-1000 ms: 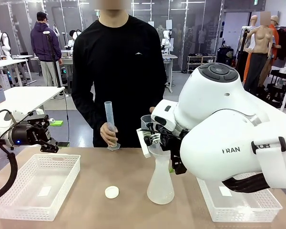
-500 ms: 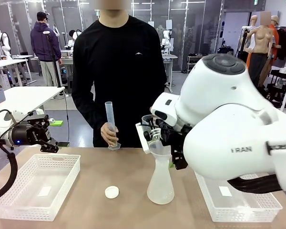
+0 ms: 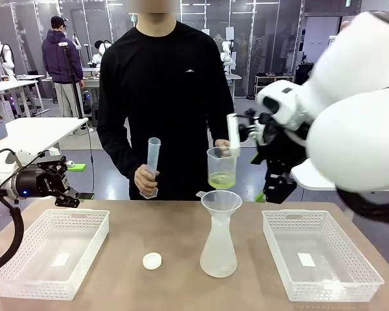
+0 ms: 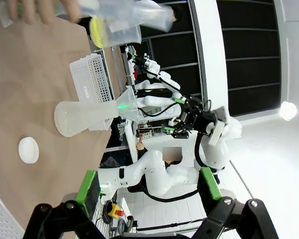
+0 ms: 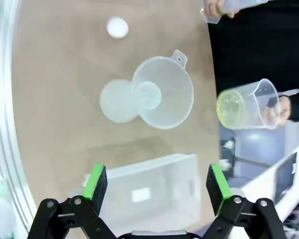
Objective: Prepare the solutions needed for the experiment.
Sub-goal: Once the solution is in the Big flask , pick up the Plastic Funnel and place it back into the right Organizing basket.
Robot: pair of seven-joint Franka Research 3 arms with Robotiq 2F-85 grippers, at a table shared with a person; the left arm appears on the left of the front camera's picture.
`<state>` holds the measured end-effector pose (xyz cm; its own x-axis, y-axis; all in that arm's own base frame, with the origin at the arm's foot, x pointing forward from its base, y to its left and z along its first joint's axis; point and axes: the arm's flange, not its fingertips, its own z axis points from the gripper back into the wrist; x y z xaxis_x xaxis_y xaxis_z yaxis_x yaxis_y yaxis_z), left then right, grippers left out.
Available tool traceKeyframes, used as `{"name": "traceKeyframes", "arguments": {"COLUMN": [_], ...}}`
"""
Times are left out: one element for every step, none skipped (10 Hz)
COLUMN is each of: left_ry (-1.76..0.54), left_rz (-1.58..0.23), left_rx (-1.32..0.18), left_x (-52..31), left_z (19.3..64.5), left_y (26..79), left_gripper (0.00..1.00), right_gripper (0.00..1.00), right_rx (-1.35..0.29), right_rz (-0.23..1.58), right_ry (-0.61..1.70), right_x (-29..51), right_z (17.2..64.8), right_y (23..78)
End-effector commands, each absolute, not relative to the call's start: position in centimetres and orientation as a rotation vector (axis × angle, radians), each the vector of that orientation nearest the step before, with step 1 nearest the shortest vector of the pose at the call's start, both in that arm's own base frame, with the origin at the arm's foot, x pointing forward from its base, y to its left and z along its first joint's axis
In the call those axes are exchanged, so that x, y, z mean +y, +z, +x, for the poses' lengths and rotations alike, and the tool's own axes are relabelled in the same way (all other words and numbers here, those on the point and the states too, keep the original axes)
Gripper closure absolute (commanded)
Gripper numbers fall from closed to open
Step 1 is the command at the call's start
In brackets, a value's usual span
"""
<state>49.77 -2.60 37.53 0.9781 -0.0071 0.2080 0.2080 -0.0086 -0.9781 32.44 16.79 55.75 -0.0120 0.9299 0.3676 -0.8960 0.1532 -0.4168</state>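
The right arm [image 3: 363, 97] was all bulbous, glossy white shells; its black right gripper [image 5: 156, 189] carried bright green pads [image 5: 95, 181] on hinged links with round pivot bolts; the left gripper [image 3: 71, 192] was black too — a small blue light [image 3: 24, 192] at its nine o'clock, a black cable [image 3: 17, 228] looping at eight; the person [image 3: 165, 97] wore a black long-sleeved top — a small white mark [image 3: 188, 72] on the chest.

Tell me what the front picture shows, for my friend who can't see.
A person across the table holds a beaker of yellow liquid near a funnel in a flask, with a tube in the other hand. A white cap lies nearby.
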Motion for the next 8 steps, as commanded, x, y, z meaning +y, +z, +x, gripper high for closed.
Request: {"name": "traceKeyframes", "arguments": {"left_ry": [-0.173,-0.173,-0.173,-0.173,-0.173,-0.173,-0.173,-0.173], "left_rz": [-1.574,-1.574,-1.574,-1.574,-1.574,-1.574,-1.574,-1.574], "left_rx": [-0.158,-0.158,-0.158,-0.158,-0.158,-0.158,-0.158,-0.158], "left_x": [-2.7,-2.7,-2.7,-2.7,-2.7,-2.7,-2.7,-2.7], "left_z": [49.7,49.7,49.7,49.7,49.7,49.7,49.7,49.7], "left_y": [37.6,37.6,37.6,37.6,37.6,37.6,37.6,37.6], "left_gripper": [0.00,0.00,0.00,0.00,0.00,0.00,0.00,0.00], "right_gripper": [0.00,0.00,0.00,0.00,0.00,0.00,0.00,0.00], "right_rx": [-0.657,-0.665,-0.653,-0.636,-0.676,-0.671,-0.661,-0.612], "right_rz": [0.095,0.181,0.256,0.275,0.378,0.429,0.452,0.371], "right_ry": [1.164,1.080,0.970,0.863,0.792,0.702,0.631,0.809], "right_x": [14.0,13.3,12.8,12.6,12.8,12.0,10.7,12.1], "right_z": [31.7,31.3,31.1,31.2,31.7,32.5,33.2,34.9], "right_y": [53.5,52.1,50.7,49.3,47.8,46.2,45.3,51.1]}}
